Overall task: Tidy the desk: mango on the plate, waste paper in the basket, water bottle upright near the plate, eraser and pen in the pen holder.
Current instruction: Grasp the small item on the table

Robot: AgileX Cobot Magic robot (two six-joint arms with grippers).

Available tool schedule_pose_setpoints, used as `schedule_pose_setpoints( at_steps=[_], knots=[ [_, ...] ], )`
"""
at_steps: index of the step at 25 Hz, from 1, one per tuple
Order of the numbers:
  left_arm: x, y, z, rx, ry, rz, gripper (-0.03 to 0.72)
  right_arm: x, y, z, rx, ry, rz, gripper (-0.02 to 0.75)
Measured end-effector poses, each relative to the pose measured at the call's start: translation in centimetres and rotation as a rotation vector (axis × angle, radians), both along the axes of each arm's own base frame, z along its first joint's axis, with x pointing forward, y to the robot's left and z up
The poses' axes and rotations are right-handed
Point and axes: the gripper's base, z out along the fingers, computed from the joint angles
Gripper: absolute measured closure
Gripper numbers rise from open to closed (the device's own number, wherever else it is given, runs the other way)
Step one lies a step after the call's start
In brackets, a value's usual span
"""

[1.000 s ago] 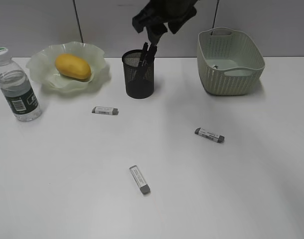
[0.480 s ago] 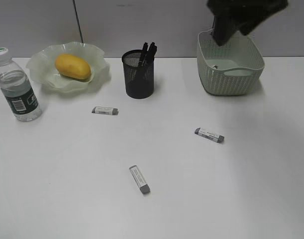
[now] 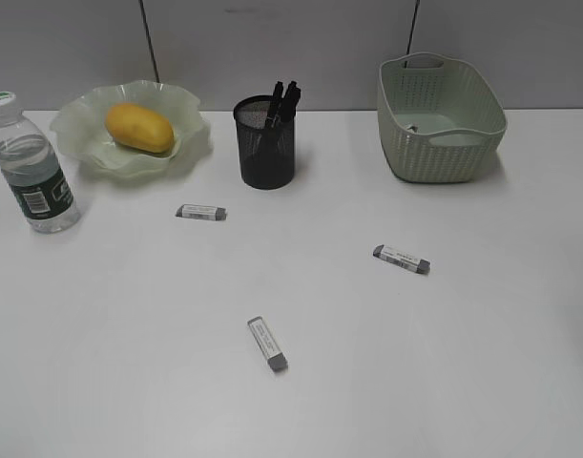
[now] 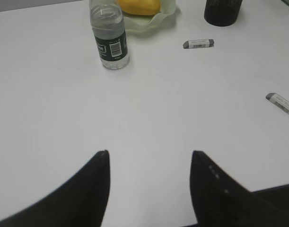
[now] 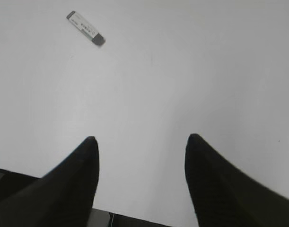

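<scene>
On my feeds both grippers hang over bare desk (image 3: 129, 382) — left gripper (image 4: 149, 158) and right gripper (image 5: 140, 144), jaws apart, holding nothing. The mango (image 3: 139, 128) lies on the plate (image 3: 181, 100), the water bottle (image 3: 31, 167) upright just beside it. Pens stand in the pen holder (image 3: 266, 153). Three erasers lie loose — nearest one (image 3: 268, 344). The basket (image 3: 442, 114) sits far right.
</scene>
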Motion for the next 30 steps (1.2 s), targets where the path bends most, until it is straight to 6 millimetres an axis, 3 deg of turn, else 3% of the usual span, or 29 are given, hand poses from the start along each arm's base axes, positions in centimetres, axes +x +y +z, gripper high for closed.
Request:
schedule_pose_setpoints(
  at_steps=[8, 15, 21, 30],
  knots=[
    [0.0, 0.0, 0.0, 0.000, 0.000, 0.000, 0.274, -8.1, -1.8, -1.5, 0.080, -0.125, -0.074, 0.276],
    [0.0, 0.0, 0.0, 0.000, 0.000, 0.000, 0.274, -13.6, -3.1, -2.5, 0.126, -0.293, -0.080, 0.279],
    [0.0, 0.0, 0.0, 0.000, 0.000, 0.000, 0.274, -16.0, -3.8, -3.0, 0.140, -0.373, -0.080, 0.279],
    [1.0, -0.1, 0.1, 0.005, 0.050, 0.001, 0.270, -16.3, -3.8, -3.0, 0.141, -0.386, -0.080, 0.279]
  ],
)
